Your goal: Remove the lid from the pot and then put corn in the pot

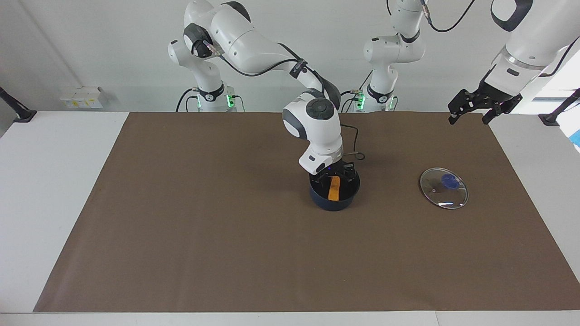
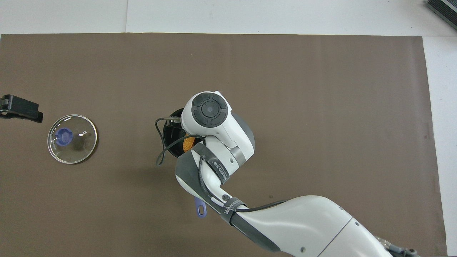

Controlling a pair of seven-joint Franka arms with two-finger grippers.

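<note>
Orange-yellow corn (image 1: 334,188), judged light and bumpy, lay in the pot (image 1: 334,195) between the right gripper's (image 1: 335,174) spread, empty jaws; the left gripper (image 1: 471,110) waited with jaws open.

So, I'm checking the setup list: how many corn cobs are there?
1. The corn is in the pot, under the right gripper. The arm covers part of the pot's inside, so another could be hidden.

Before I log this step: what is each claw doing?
Right claw: open, over the pot, with the corn lying in the pot.
Left claw: open, holding nothing, waiting in the air above the lid.
</note>
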